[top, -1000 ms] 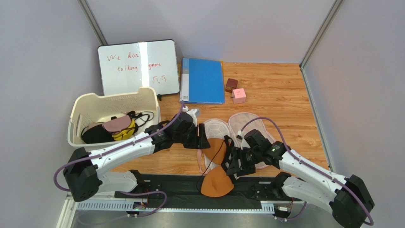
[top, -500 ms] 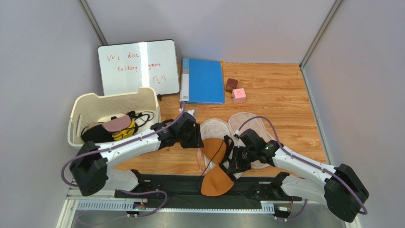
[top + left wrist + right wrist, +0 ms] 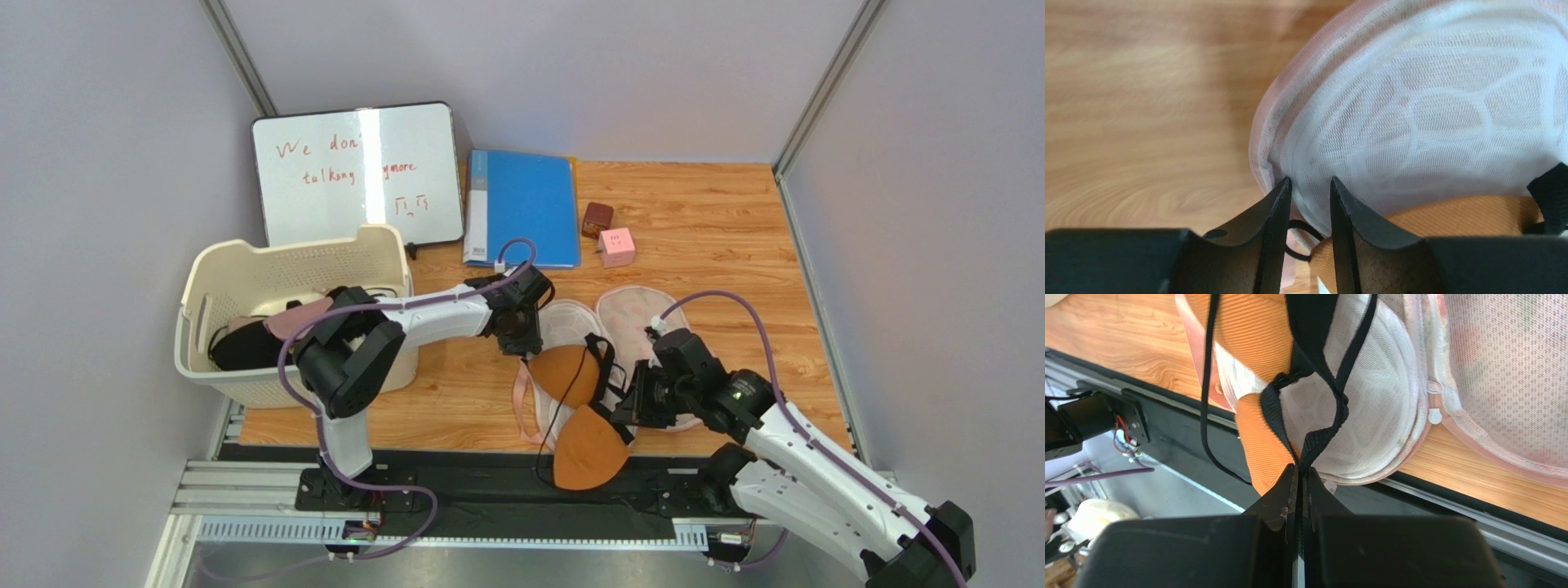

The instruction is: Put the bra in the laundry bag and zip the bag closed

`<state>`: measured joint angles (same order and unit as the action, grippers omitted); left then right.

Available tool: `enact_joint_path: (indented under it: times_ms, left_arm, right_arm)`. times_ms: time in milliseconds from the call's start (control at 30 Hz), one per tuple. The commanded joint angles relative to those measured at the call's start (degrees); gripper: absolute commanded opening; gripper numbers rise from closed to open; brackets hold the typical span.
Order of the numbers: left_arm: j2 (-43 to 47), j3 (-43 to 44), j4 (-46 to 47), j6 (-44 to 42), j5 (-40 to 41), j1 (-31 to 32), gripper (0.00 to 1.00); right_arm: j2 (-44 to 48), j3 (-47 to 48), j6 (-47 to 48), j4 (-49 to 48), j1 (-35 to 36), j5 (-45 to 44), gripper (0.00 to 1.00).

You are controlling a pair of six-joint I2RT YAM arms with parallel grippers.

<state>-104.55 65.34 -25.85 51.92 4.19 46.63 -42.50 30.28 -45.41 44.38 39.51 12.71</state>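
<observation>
The laundry bag point(image 3: 634, 316) lies open on the wood with its white mesh point(image 3: 1425, 110) facing up. The orange-brown bra point(image 3: 567, 374) rests partly on the bag's left half, and its lower cup point(image 3: 591, 451) hangs over the black rail. My left gripper point(image 3: 530, 347) is at the bag's left rim. Its jaws point(image 3: 1308, 184) are narrowly open and straddle the pink edge. My right gripper point(image 3: 627, 410) is shut on the bra's black strap point(image 3: 1318, 438), pinched at the fingertips point(image 3: 1303, 470) beside an orange cup point(image 3: 1263, 441).
A cream basket point(image 3: 294, 261) of garments stands at the left. At the back are a whiteboard point(image 3: 356, 172), a blue folder point(image 3: 525, 208), a brown box point(image 3: 597, 218) and a pink box point(image 3: 617, 245). The black rail point(image 3: 442, 484) runs along the near edge.
My left arm came down to the bag's left rim, and its jaws narrowed. My right gripper shut on the strap and drew the bra's lower cup rightward.
</observation>
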Motion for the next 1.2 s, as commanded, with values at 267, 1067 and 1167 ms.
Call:
enact_joint_path:
  times_ms: [267,1067,1167]
  left_arm:
    - [15.9,2.6,-4.6,-8.8,5.8,0.7,0.59]
    - [51.7,-17.1,16.7,-33.9,20.6,32.4,0.7]
    - [47.4,-14.3,16.7,-36.5,22.3,34.5,0.71]
  right_arm:
    - [-1.4,15.2,15.3,7.0,-1.2,2.2,0.0]
    - [-16.6,27.4,-27.9,-9.5,-1.0,3.5,0.0]
    - [-17.3,27.9,-30.7,-9.2,-1.0,2.1,0.0]
